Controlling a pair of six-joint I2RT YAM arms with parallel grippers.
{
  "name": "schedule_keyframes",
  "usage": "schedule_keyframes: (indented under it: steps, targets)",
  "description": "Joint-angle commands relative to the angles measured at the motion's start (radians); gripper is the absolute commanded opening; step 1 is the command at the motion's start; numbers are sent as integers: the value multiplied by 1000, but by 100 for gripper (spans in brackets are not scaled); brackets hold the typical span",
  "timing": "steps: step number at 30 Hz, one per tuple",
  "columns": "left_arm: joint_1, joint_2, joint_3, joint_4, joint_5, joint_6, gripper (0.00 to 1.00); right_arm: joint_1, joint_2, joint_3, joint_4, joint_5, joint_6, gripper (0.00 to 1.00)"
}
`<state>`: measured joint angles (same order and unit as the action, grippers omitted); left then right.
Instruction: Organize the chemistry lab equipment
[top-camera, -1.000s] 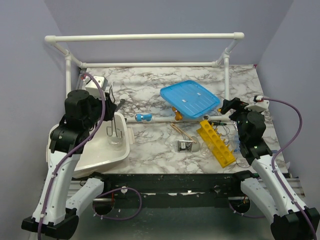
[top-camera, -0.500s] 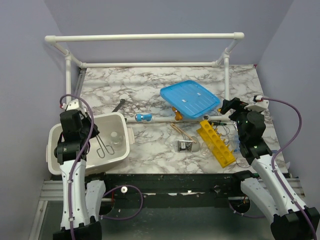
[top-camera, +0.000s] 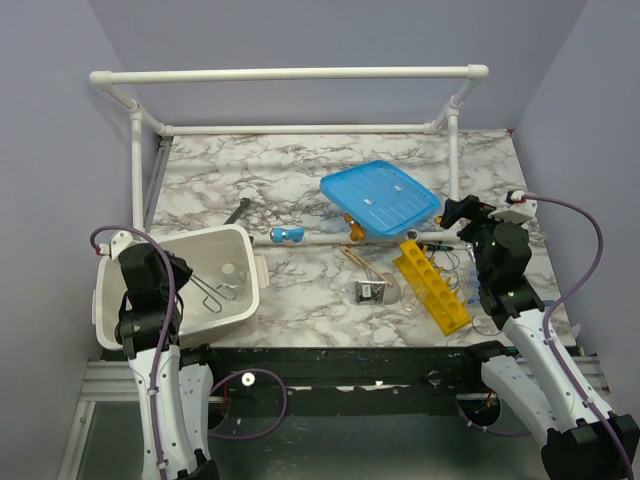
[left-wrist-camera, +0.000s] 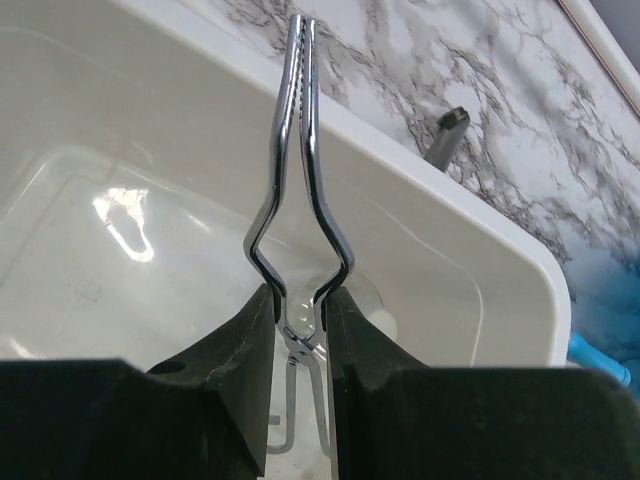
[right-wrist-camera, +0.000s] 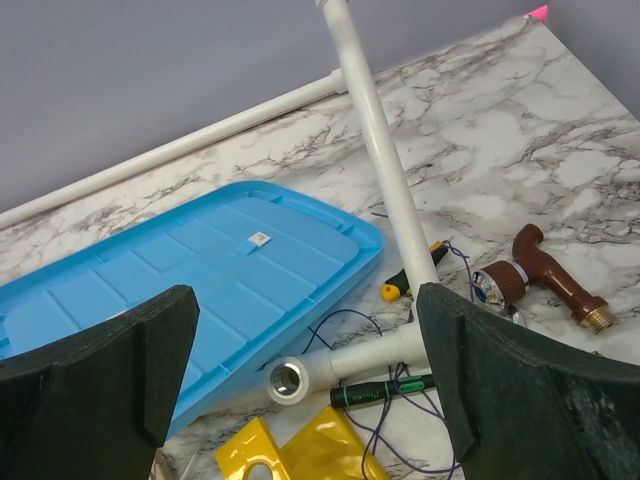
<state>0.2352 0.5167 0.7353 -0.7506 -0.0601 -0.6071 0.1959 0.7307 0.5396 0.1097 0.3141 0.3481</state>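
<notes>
left pincer (left-wrist-camera: 298, 318) pinching metal tongs (left-wrist-camera: 300, 150) over white tub (left-wrist-camera: 480, 250) | right pincer (right-wrist-camera: 305, 375) spread

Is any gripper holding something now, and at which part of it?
The left gripper clamps the metal scissor tongs near their pivot; the right gripper is open and empty.

Arms: 2 of mine, left arm (top-camera: 150, 300) and right arm (top-camera: 505, 265), with white shells on the lower links and black joint housings above.
Cables: 1 purple cable (top-camera: 603, 242) loops along each arm.
Fingers (right-wrist-camera: 100, 380): matte black, thick, blunt wedges.
Wrist camera (top-camera: 518, 203): small white housing.
</notes>
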Motion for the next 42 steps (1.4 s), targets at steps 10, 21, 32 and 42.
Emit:
schedule_keyframes:
  steps: [10, 21, 32, 42]
  targets:
    - [108, -23, -94, -75, -186, -239, 0, -4, -8, 34, -20, -20, 2, 100]
    - [164, 68, -250, 37, -129, -259, 0, -4, -17, 38, -27, -21, 3, 100]
    - [187, 64, -301, 80, -153, -225, 14, -4, -12, 39, -29, -20, 1, 100]
    - [187, 68, -298, 83, -153, -221, 49, -4, -11, 42, -28, -17, -1, 100]
